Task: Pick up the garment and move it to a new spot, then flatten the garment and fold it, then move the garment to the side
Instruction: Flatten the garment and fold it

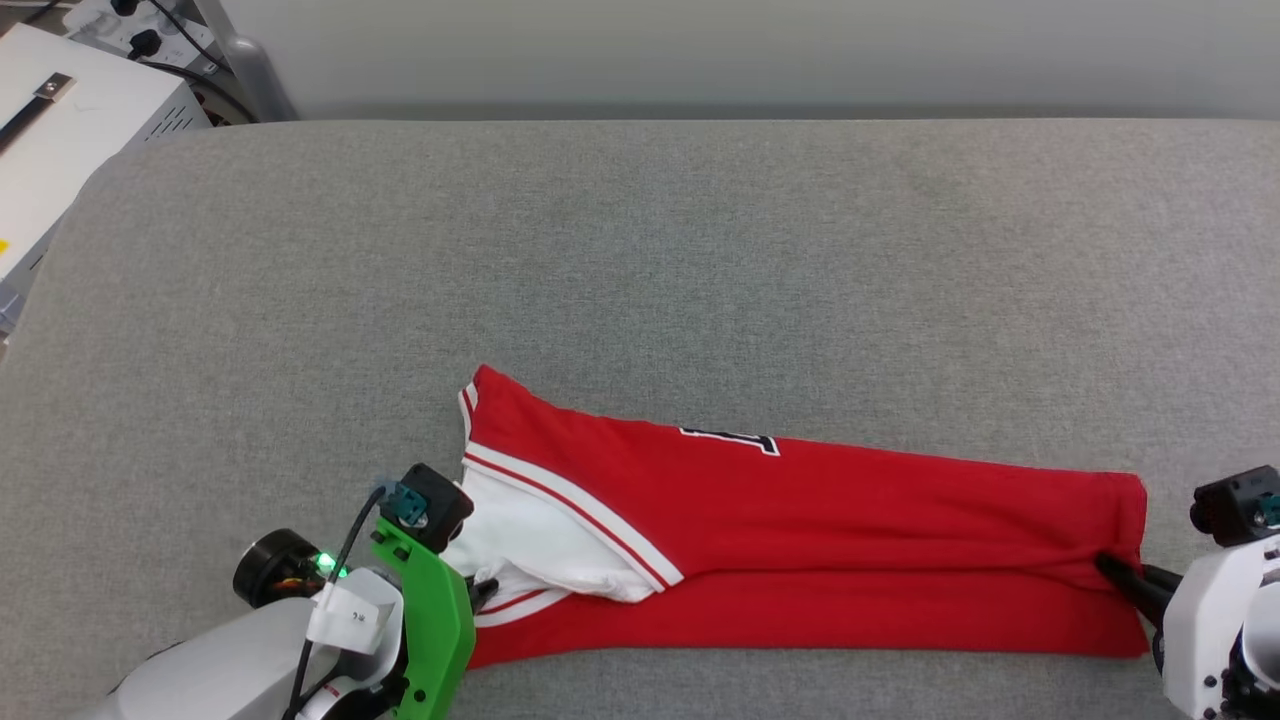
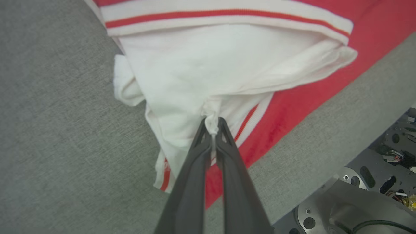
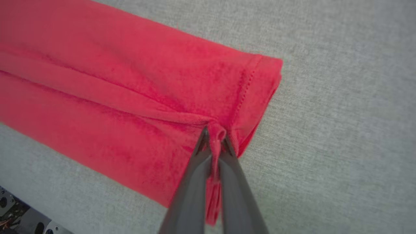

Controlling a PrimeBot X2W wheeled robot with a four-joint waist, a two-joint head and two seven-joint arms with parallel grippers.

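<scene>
Look at the red soft jersey T-shirt with white sleeves and striped trim (image 1: 800, 520), lying as a long folded strip on the near part of the grey cloth-covered surface (image 1: 640, 250), stretched from left to right. See the left pincer (image 1: 484, 592) squeezed tight on a little bunch of white cloth at the left end. See the right pincer (image 1: 1110, 568) squeezed tight on a small pinch of red hem at the right end. Most likely partway through the folding, with the flattening done and the last move to the side not yet made. Hold both pinches firm to stop the thin, floppy cloth slipping out. Keep both ends down on the table. Pull gently apart to make the strip straight, but not hard, to avoid stretching the shirt or losing the small bunch on the left. Watch the loose white sleeve (image 1: 530, 540) poking out on the left, and lay it flat, not crumpled underneath. Keep the top layer down with its edges matching the layer below. Go slowly, to avoid dragging the bottom layer over the rough grey cover. Let go only with everything lying smooth.
</scene>
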